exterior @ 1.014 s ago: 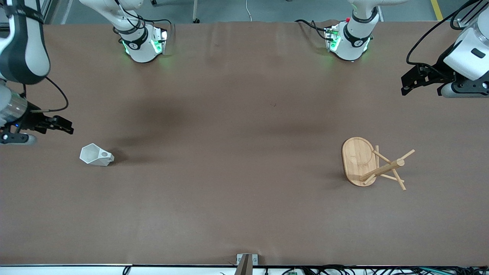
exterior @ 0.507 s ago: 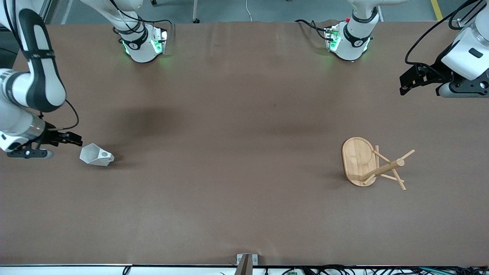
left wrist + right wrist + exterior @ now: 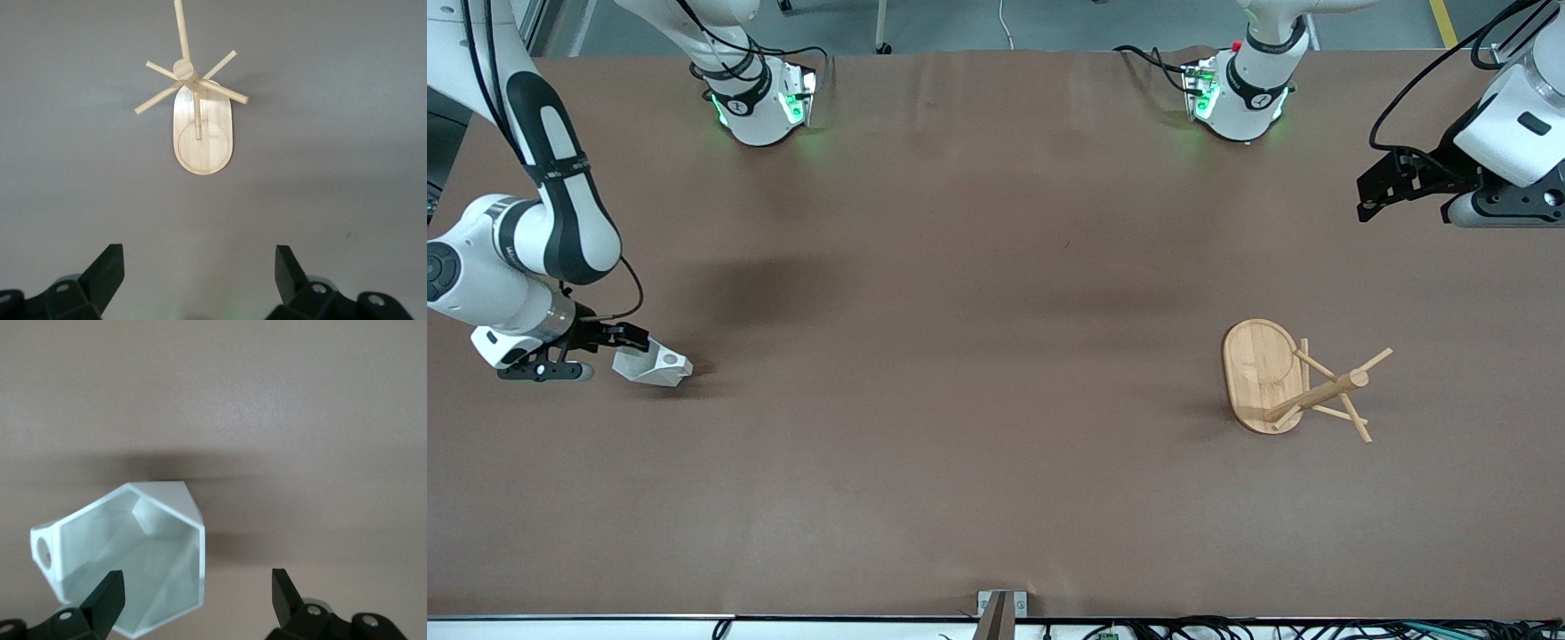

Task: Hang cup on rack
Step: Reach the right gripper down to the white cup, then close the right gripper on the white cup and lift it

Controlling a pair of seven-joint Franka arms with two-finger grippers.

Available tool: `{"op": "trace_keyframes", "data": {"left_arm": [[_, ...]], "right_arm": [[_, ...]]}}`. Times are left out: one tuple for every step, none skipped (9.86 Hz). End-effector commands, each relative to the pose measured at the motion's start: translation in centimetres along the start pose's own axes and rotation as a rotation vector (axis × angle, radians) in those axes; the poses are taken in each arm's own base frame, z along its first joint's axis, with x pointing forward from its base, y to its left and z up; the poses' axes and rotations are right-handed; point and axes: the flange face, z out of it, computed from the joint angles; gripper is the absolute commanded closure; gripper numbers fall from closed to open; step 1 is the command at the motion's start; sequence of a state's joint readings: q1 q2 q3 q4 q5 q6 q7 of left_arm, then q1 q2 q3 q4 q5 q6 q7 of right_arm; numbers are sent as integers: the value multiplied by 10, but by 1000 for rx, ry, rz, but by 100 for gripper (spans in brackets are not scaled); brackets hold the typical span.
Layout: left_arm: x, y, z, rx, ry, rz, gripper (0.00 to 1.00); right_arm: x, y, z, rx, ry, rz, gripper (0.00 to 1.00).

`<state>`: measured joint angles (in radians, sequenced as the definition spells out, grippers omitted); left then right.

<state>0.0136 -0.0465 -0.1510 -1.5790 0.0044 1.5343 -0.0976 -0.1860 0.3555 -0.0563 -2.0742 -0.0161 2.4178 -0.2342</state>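
Right hand (image 3: pixel 633 345) is reaching wide open at the mouth of the cup (image 3: pixel 660 368), holding nothing. Its wrist view is showing inside the white, many-sided cup (image 3: pixel 137 560), standing upright on the desk (image 3: pixel 978 356). Left hand (image 3: pixel 1371 191) is waiting open over the desk, looking down on the rack (image 3: pixel 200 120).

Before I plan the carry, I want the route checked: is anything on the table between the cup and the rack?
Nothing visible. The cup stands at the right arm's end, the rack at the left arm's end, with only bare table between them.
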Motion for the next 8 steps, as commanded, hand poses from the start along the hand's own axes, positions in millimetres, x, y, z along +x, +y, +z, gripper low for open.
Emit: {"op": "trace_keyframes", "data": {"left_arm": [[4, 2, 15, -15, -40, 18, 0], [4, 2, 14, -16, -38, 18, 0], [4, 2, 15, -16, -40, 18, 0], [4, 0, 15, -16, -42, 15, 0], [4, 1, 14, -16, -40, 16, 0], [5, -1, 15, -16, -42, 13, 0], [5, 0, 15, -16, -40, 15, 0], [4, -1, 14, -16, -40, 13, 0]], "right_arm": [[11, 1, 1, 7, 17, -2, 14], [15, 0, 9, 8, 10, -4, 25], [18, 0, 11, 9, 11, -1, 38], [20, 0, 10, 10, 15, 2, 59], [20, 0, 10, 34, 19, 26, 81], [19, -2, 11, 54, 17, 43, 94], [19, -3, 11, 56, 13, 43, 100], [19, -4, 9, 57, 15, 44, 100]]}}
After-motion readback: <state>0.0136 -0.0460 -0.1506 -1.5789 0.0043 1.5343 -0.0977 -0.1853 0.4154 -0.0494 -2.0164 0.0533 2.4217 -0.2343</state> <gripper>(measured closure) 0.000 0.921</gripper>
